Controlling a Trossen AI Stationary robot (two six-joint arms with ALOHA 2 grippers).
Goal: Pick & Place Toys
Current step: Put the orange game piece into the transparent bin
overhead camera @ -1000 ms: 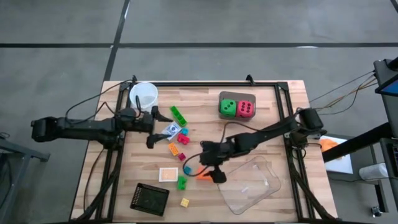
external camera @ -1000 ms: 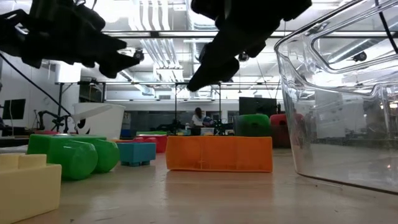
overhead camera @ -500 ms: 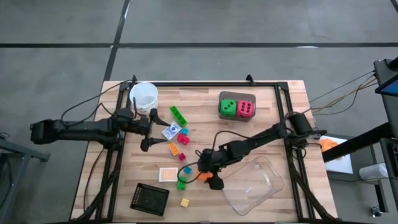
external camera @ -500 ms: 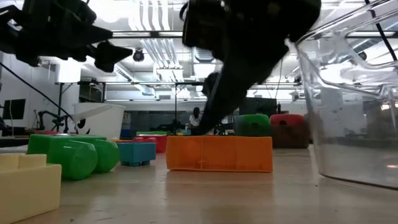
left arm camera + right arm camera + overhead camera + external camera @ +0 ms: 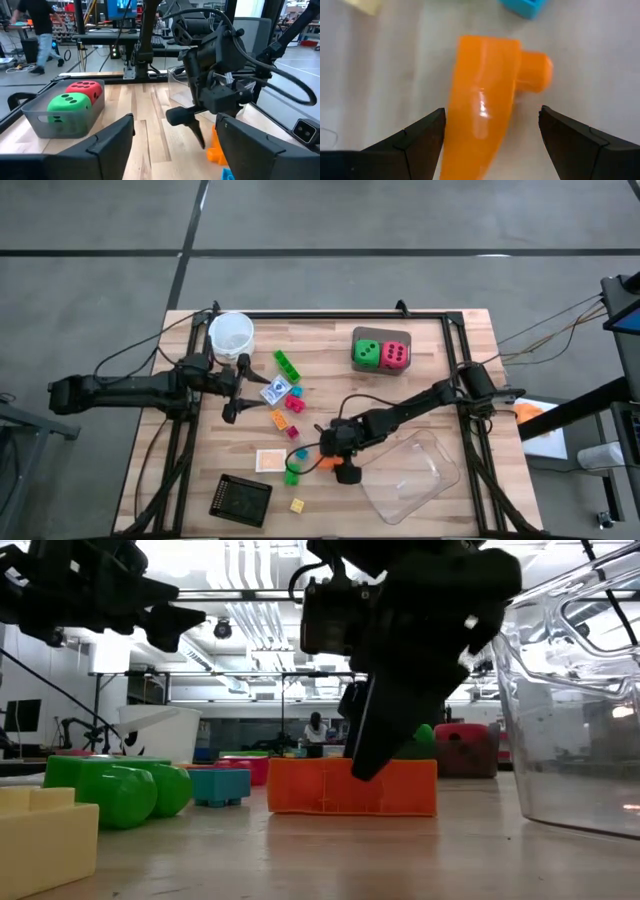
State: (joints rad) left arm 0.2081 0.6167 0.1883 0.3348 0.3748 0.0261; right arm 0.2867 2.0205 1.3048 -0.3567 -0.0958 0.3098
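Tight spot around the orange wedge point(image 5: 329, 463)

Clear tray point(image 5: 410, 477) crowds one side, green brick point(image 5: 292, 473) the other; bare surface point(image 5: 330, 370) beyond.

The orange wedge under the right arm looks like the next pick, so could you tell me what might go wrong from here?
1. The right gripper has its fingers open astride the orange wedge, whose smooth, tapered body could squirt out as they close.
2. A blue brick and a green brick lie close by and could get nudged.
3. The clear tray sits right beside the arm and could be bumped again on the lift.
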